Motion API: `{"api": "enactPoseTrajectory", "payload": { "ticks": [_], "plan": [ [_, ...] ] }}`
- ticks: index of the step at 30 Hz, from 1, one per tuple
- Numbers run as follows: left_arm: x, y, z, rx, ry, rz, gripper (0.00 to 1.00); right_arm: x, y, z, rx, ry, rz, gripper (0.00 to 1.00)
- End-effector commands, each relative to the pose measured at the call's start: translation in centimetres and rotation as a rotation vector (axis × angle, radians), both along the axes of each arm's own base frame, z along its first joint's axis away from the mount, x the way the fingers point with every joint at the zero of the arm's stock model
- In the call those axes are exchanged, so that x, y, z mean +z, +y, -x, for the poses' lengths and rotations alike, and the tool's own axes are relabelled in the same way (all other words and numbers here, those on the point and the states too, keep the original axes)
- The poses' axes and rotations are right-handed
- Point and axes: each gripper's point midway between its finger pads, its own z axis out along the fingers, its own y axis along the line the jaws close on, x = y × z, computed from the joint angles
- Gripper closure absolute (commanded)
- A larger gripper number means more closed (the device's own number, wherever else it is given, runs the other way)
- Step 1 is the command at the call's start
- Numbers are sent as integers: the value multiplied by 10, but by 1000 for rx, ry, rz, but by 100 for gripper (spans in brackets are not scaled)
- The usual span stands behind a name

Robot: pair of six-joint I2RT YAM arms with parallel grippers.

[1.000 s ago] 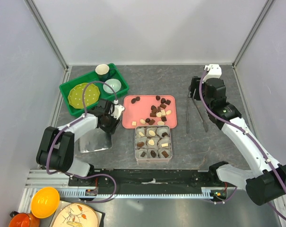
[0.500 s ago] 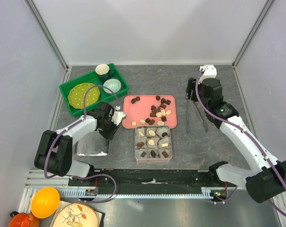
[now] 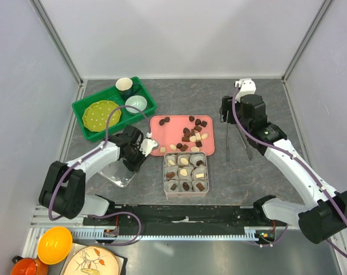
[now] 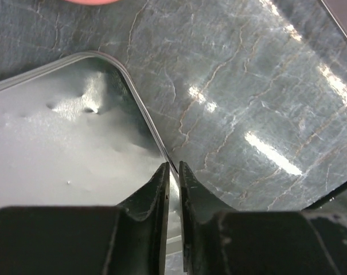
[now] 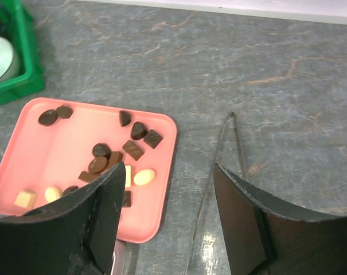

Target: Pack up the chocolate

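Left claw: jaws almost together, pinching the rim of the metal lid left of the tin. Right claw: wide, holding nothing, above the tongs on the counter. Chocolate: loose pieces on the pink tray, more in the tin's cups, just nearer the arms

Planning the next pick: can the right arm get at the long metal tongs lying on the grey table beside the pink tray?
Probably yes. The right gripper hangs open high above the long metal tongs. Nothing lies on or across them, and the pink plastic tray sits apart to one side.
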Motion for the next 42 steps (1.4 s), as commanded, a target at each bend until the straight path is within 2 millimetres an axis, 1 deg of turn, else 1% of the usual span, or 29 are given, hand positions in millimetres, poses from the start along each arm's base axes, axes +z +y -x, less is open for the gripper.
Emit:
{"api": "enactPoseTrajectory", "payload": {
  "ticks": [1,2,3,5,6,7,8,9,10,11,13,17,21,22,25,26,29,37,39,40,42],
  "plan": [
    [23,-1,-1,-46,-49,17,86,25,29,1,150,-68,-28,30],
    [29,0,-1,-51,-69,19,87,20,34,3,182,-67,-24,29],
    [33,1,-1,-48,-74,18,89,23,38,2,200,-89,-32,29],
    [41,5,2,-53,-94,7,91,17,50,7,267,-92,-42,29],
    [45,6,1,-51,-104,6,92,19,52,6,273,-111,-43,29],
    [47,6,1,-54,-112,7,92,19,54,7,282,-115,-42,28],
    [47,6,3,-54,-108,10,92,13,61,10,321,-106,-48,28],
    [47,5,5,-54,-105,17,85,14,63,10,330,-115,-46,29],
    [46,4,7,-44,-92,26,73,13,66,12,341,-118,-43,28],
    [43,4,10,-44,-80,29,49,8,66,13,343,-113,-33,28],
    [37,4,10,-37,-66,18,45,6,68,15,349,-116,-21,27],
    [25,6,2,-19,-70,-5,45,1,67,16,346,-108,-12,27],
    [14,5,-7,-15,-70,-21,49,3,68,18,344,-120,-14,27],
    [8,7,-7,-14,-55,-36,49,4,69,18,346,-121,-15,27],
    [1,6,-10,-18,-51,-40,54,6,71,19,351,-126,-19,28],
    [-4,6,-9,-18,-40,-45,57,9,68,18,332,-134,-15,28],
    [-11,6,-10,-23,-31,-50,64,12,68,20,332,-141,-18,28],
    [-20,6,-4,-32,-12,-46,69,13,71,20,335,-137,-19,29],
    [-22,6,-2,-30,-7,-44,74,13,71,20,334,-138,-18,29],
    [-23,6,-1,-34,-4,-44,84,11,72,20,335,-134,-15,29],
    [-22,7,0,-30,-8,-45,96,10,73,20,339,-132,-11,29]
  ]
}}
